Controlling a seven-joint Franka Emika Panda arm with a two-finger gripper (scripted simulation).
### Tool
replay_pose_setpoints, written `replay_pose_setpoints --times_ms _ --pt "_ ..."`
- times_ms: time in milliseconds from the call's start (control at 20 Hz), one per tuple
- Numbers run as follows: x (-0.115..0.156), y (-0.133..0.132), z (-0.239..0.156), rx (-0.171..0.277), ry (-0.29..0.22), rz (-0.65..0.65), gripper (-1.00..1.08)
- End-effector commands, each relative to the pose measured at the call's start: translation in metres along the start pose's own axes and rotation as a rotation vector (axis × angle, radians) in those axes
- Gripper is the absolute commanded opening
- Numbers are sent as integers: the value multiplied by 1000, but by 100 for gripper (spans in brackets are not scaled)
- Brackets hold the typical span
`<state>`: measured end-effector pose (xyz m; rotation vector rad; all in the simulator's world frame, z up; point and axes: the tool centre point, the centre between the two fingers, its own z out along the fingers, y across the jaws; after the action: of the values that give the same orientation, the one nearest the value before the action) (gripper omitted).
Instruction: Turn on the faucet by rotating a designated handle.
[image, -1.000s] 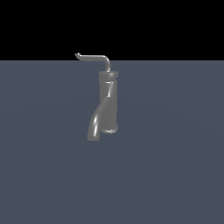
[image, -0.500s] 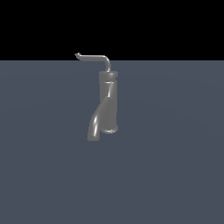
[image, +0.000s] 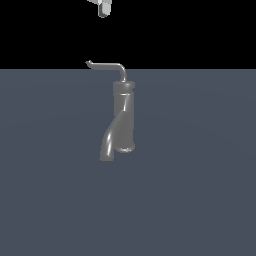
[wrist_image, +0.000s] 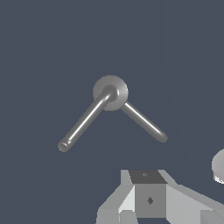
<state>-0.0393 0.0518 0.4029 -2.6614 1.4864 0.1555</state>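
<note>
The claw (image: 104, 8) was seen high above the handle (image: 107, 65), nothing held, opening indeterminable, presumably staged for a descent; the faucet (image: 122, 117) was stood upright on the counter (image: 200, 190), handle untouched.

Open air all round the handle (image: 106, 65), claw (image: 103, 7) well above it.

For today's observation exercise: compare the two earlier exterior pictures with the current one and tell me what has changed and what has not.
The gripper has come into the exterior view at the top edge, above the handle's tip; earlier it was out of frame. It touches nothing and holds nothing. The faucet stands as before, its handle pointing to the exterior view's left and its spout curving down, neither visibly moved.
</note>
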Motion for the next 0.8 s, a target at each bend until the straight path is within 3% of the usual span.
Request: replay_pose_setpoints --times_ms 0,750 --pt "4 -12 8 -1 5 67 -100" --pt "25 -77 63 -2 67 454 -100"
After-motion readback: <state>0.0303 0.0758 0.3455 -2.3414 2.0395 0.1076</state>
